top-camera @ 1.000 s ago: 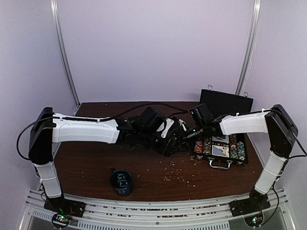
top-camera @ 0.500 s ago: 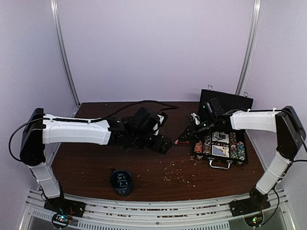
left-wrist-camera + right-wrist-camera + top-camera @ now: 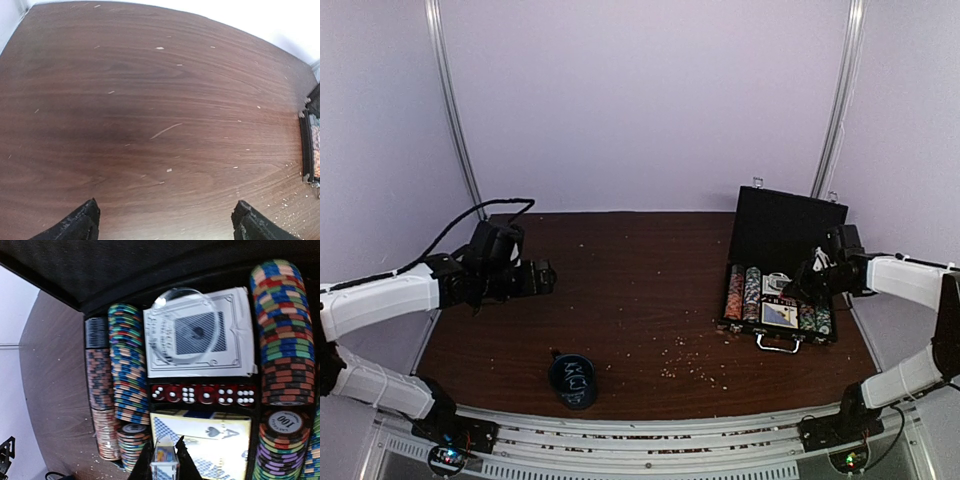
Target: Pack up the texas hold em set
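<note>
The black case [image 3: 790, 228] stands open at the right of the table, its lid upright. Its tray holds multicoloured chip rolls [image 3: 127, 365], a white card deck [image 3: 235, 347] with a clear round disc [image 3: 187, 325] on it, a row of red dice [image 3: 202, 394] and a yellow ace-of-spades deck [image 3: 210, 440]. My right gripper [image 3: 165, 462] hovers over the tray [image 3: 802, 288], shut on a small clear plastic piece [image 3: 165, 466] with colour inside. My left gripper [image 3: 167, 222] is far off at the table's left [image 3: 535, 280], open and empty above bare wood.
A dark round cup [image 3: 573, 380] with white scribbles sits near the front edge, left of centre. Pale crumbs [image 3: 685, 365] are scattered on the wood in front of the case. The case's metal handle [image 3: 778, 345] faces the front. The case's edge [image 3: 310, 145] shows in the left wrist view.
The left arm has drawn back from the table's middle to the far left and its gripper has opened. The right arm has swung right over the case, shut on the clear piece.
</note>
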{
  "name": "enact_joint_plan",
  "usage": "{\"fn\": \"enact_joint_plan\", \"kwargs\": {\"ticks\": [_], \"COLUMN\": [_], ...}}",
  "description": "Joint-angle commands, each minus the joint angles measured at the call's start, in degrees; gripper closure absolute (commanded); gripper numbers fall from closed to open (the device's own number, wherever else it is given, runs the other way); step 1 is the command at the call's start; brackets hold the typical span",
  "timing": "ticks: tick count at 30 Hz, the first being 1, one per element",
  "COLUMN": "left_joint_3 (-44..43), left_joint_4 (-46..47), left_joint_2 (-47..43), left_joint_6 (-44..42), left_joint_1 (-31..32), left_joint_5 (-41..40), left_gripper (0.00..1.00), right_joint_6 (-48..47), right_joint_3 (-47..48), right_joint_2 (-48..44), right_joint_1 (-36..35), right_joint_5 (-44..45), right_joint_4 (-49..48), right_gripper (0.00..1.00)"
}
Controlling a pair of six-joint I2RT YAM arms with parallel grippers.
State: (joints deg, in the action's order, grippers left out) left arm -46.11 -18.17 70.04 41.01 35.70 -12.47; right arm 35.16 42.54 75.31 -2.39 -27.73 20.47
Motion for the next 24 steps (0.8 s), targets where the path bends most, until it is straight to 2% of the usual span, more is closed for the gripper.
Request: {"fn": "enact_joint_plan", "kwargs": {"ticks": [1,5,11,17,20,24], "left_joint_3": [2.54,1.45,0.32,-0.71,-0.08,1.41], "left_joint_4": [-0.33,-2.47,0.41,1.04,1.73,2.6], "left_joint_2": [-2.26,0.46,2.54,4.77,4.53,3.78], "left_joint_6": [0.84,0.76,1.03,0.43,0.41,0.62], "left_joint_1": [-3.54,-4.15,-4.08,-4.08,-4.09,-4.13], "left_joint_5": [6.39,6.52,7.45,7.98,7.98,8.38], "left_gripper": [0.05,0.05,0.05,0.05,0.05,0.05], "right_joint_6": [-1.95,-1.54,-1.29,-3.58,-4.32,-4.82], "right_joint_3": [-3.27,-5.15,-5.67,-6.31,-6.5,-6.19], "right_joint_2": [-0.8,0.46,4.04,5.07,4.48,3.56], "right_joint_1": [1.14,1.16,1.03,0.55,0.55,0.42], "right_joint_5": [3.2,-0.31,-7.51,-7.42,-6.61,-4.29], "right_joint_4": [-0.45,-3.22,-4.94,-2.45,-0.98,1.17], "right_gripper": [1.0,1.0,1.0,0.99,0.93,0.77]}}
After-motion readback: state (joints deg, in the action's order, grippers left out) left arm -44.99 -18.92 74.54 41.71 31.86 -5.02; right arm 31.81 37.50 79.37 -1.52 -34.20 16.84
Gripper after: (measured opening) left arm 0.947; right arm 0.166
